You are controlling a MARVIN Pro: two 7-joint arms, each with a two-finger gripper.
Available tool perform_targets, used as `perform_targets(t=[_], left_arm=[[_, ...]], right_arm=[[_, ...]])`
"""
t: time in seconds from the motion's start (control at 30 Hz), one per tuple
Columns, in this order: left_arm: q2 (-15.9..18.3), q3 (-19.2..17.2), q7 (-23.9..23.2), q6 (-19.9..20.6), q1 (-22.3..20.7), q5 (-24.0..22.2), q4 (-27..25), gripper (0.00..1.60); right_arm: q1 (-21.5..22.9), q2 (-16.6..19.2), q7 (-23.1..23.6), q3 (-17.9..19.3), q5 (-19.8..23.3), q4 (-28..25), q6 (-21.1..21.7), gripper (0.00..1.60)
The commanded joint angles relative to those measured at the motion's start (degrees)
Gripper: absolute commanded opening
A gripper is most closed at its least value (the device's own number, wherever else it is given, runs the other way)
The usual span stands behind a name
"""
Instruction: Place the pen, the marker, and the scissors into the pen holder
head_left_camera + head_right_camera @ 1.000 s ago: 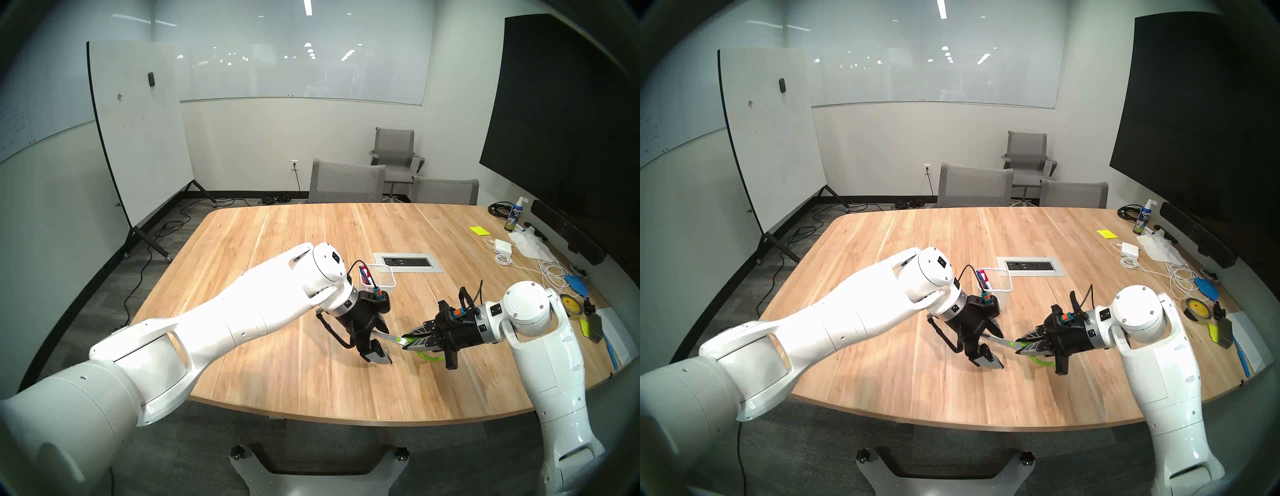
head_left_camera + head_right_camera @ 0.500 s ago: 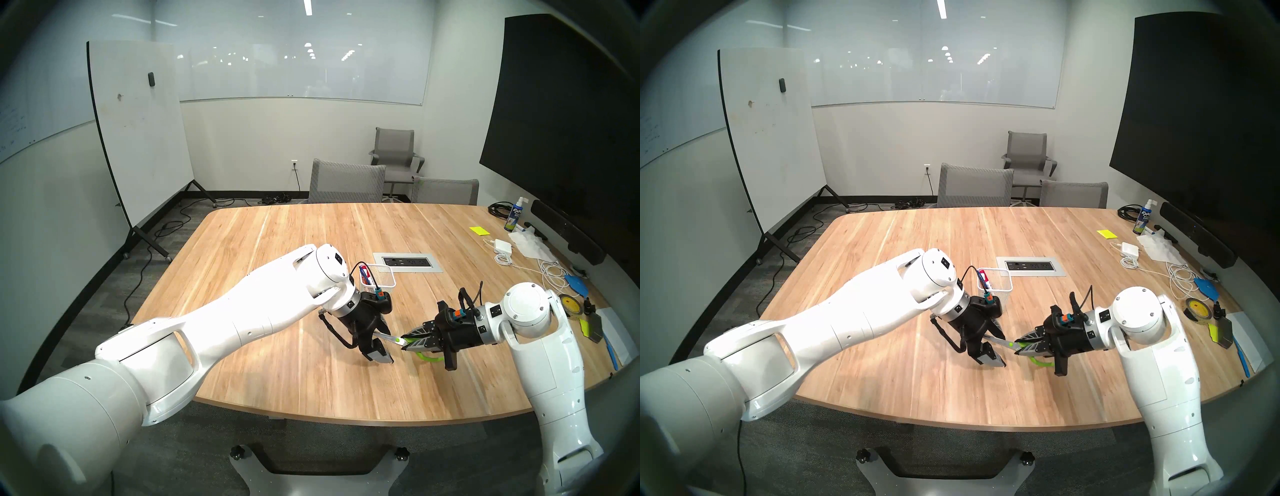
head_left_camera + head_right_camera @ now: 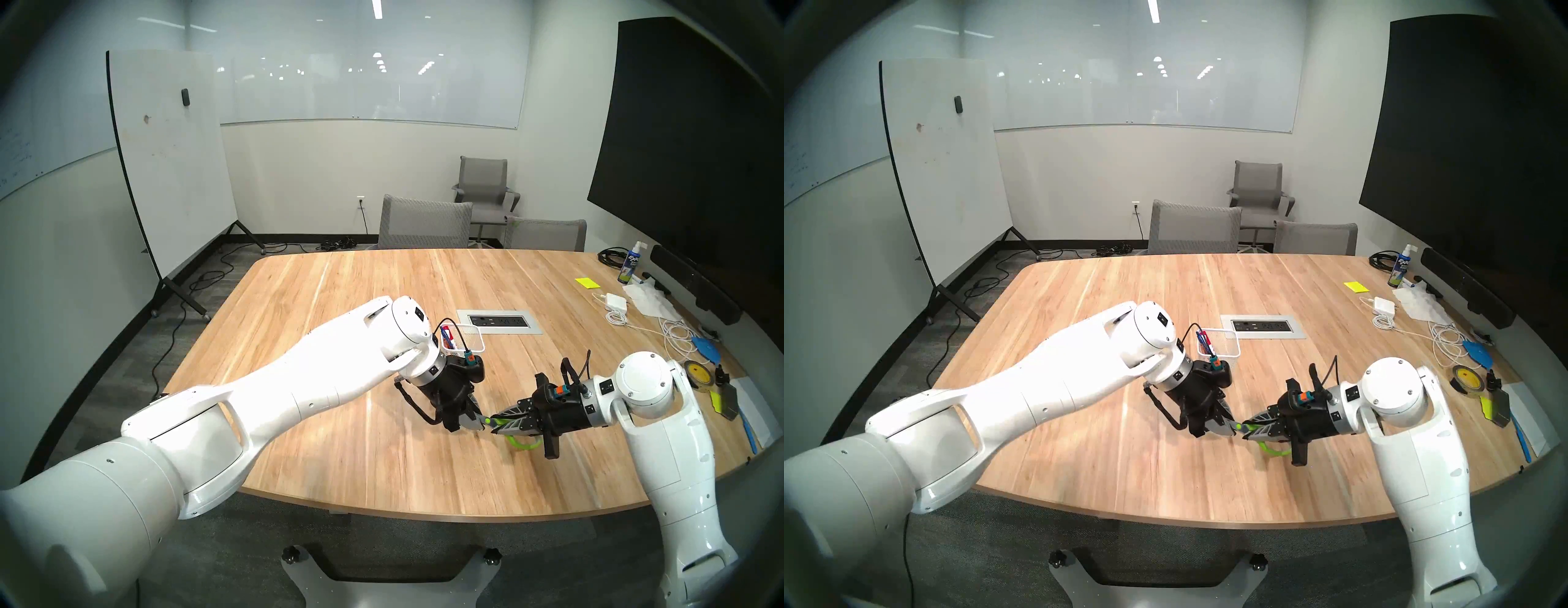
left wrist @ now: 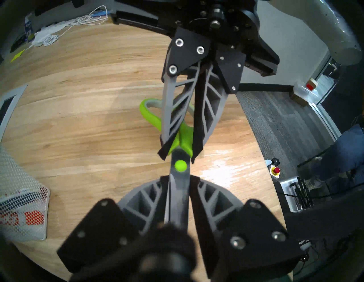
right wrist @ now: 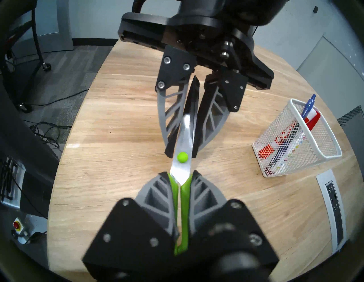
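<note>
The scissors [image 5: 183, 137], with lime-green handles and silver blades, hang level above the wooden table [image 3: 339, 297], between both grippers. My right gripper [image 5: 180, 173] is shut on the green handles. My left gripper [image 4: 179, 177] faces it and is shut on the blades just past the green pivot. Behind the left wrist stands the white mesh pen holder [image 5: 295, 157], apart from both grippers. In it lean the blue pen [image 5: 310, 103] and a marker [image 5: 313, 122] with a red cap. From the head view the left wrist partly hides the pen holder [image 3: 471, 339].
A power outlet panel [image 3: 498, 321] is set in the table right of the holder. Cables, a charger [image 3: 615, 302], a tape roll [image 3: 698, 373] and a spray bottle [image 3: 632, 265] crowd the right edge. Grey chairs [image 3: 424, 223] stand at the far side.
My left gripper slid right along the blades toward the pivot and its fingers closed from wide open onto them. The right gripper kept its hold and sank slightly.
</note>
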Motion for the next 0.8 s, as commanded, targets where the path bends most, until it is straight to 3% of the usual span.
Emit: perform_targets(t=[0.0,0.1,0.3,0.33,0.77], left_arm=[[-1.3,-0.3,-0.1,0.0,-1.2,0.0,-0.3,0.69],[-1.4,-0.2,-0.2,-0.1,-1.2,0.0,-0.2,0.62],[-1.5,-0.1,-0.3,-0.2,-1.2,0.1,0.0,0.16],[-1.5,-0.1,-0.3,-0.2,-1.2,0.1,0.1,0.00],[-1.0,0.0,0.5,-1.4,-0.5,0.6,-1.1,0.00]], right_arm=[[-0.2,0.0,-0.5,0.2,-0.3,-1.1,-0.4,0.00],[-0.3,-0.1,-0.6,0.3,-0.4,-1.1,-0.6,0.00],[-0.5,-0.2,-0.7,0.4,-0.6,-0.9,-0.9,0.00],[-0.5,-0.3,-0.8,0.4,-0.7,-0.8,-1.0,0.00],[-0.7,-0.6,-1.0,0.7,-1.1,-0.6,-1.4,0.00]])
